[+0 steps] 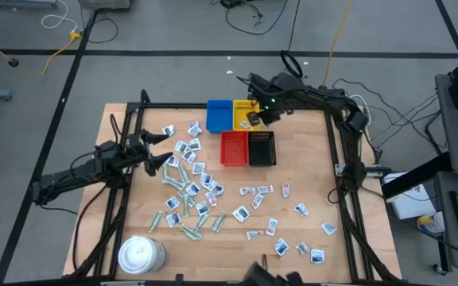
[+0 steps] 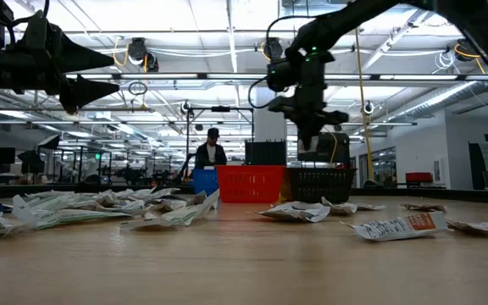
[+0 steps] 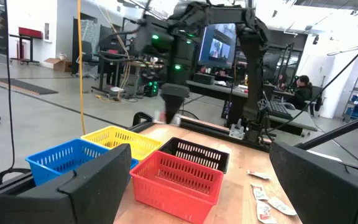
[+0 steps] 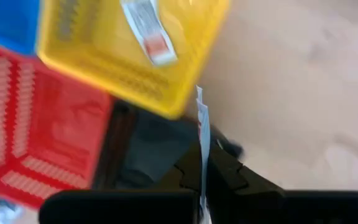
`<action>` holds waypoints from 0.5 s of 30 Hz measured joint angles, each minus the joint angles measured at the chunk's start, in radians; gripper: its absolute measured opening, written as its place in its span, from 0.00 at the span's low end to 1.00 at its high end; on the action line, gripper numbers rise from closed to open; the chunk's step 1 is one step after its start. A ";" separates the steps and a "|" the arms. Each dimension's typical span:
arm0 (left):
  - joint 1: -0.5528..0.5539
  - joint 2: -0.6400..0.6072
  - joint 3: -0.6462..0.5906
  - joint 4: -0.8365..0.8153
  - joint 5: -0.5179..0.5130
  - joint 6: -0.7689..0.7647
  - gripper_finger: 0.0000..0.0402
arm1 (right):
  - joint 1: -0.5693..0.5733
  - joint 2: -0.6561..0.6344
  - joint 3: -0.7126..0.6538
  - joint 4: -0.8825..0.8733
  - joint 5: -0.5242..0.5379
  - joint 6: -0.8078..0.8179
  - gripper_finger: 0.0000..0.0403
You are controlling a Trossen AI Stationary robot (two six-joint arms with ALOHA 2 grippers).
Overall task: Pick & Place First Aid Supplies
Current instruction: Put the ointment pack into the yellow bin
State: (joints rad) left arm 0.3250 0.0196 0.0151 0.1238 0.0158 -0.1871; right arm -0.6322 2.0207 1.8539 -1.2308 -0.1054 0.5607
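Pinching a thin packet (image 4: 201, 140) edge-on, the right tool (image 4: 202, 163) is clamped shut above the yellow tray (image 4: 132, 56); its wrist view shows this, and another packet (image 4: 149, 30) lying inside that tray. From overhead, remaining packets (image 1: 193, 191) litter the counter (image 1: 293, 155). The left tool (image 1: 159, 149) hangs wide open, empty, over them.

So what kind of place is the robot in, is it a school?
Probably not a school: it looks like a big robot lab or workshop. There are bright ceiling lights over a wide open hall, computer screens on desks where a person sits, and cables across the floor.
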 joint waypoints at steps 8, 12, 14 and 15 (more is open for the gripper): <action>0.000 0.000 0.000 0.000 0.000 0.000 0.97 | -0.014 0.147 0.214 0.080 0.002 -0.001 0.00; 0.000 0.000 0.000 0.000 0.000 0.000 0.97 | -0.004 0.198 0.213 0.150 0.005 -0.001 0.00; 0.000 0.000 0.000 0.000 0.000 0.000 0.97 | 0.003 0.216 0.213 0.164 0.022 -0.007 0.00; 0.000 0.000 0.000 0.000 0.000 0.000 0.97 | 0.007 0.226 0.213 0.172 0.031 -0.016 0.00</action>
State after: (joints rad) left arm 0.3248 0.0193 0.0154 0.1238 0.0158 -0.1871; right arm -0.6250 2.2466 2.0670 -1.0586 -0.0742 0.5448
